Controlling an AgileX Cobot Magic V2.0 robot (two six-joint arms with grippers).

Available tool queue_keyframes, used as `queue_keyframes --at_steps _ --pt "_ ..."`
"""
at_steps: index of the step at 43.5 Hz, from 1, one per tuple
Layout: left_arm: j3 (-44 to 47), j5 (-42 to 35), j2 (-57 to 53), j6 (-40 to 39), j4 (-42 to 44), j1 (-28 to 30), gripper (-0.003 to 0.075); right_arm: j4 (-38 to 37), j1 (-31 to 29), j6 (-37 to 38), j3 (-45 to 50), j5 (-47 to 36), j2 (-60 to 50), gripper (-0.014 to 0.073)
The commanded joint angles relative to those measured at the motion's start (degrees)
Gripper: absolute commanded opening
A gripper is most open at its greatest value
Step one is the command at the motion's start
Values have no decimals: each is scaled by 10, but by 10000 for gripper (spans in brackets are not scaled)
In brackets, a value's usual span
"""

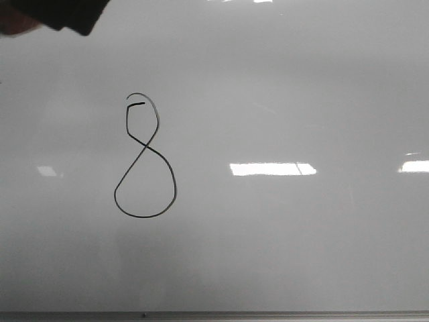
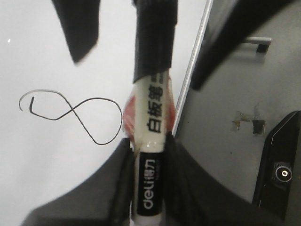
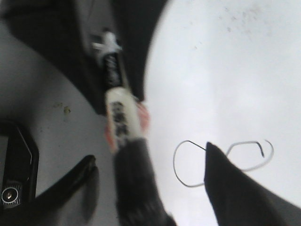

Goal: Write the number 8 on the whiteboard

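Here we see the large glossy pale-grey whiteboard [image 1: 301,100] carrying the thin black hand-drawn number 8 [image 1: 144,161] left of centre, upright, top loop not quite closed. Our left claw [image 2: 148,155] clamps a white-and-black marker pen [image 2: 150,141], lying beside the board's metal edge, clear of the figure. The right claw [image 3: 150,188] looks spread, holding nothing.

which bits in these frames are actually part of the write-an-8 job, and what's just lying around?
Part of the job:
- number 8, drawn on the board
- whiteboard
- marker, clamped in the left gripper

Just lying about:
- black device with a round socket, on the grey surface beside the board
- small scuff marks on that surface
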Motion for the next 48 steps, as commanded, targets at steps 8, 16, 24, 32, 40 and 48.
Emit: queue_keyframes --at_steps 8,16,24,32,40,48 --pt "53 -129 -27 -133 -25 78 60 53 -164 99 80 -122 -149 393" --pt "137 -226 -82 -175 -129 142 60 69 -312 234 249 -207 -297 393" --pt "223 -330 -168 -175 -219 175 60 69 -422 287 421 -248 -457 381" --pt "299 -441 -248 -175 -290 176 59 69 -451 287 550 -252 -628 208" --pt "319 -459 -285 -175 -291 176 59 69 -451 287 590 -282 -732 15" --pt "319 -462 -288 -175 -290 176 59 69 -451 287 590 -282 -748 -67"
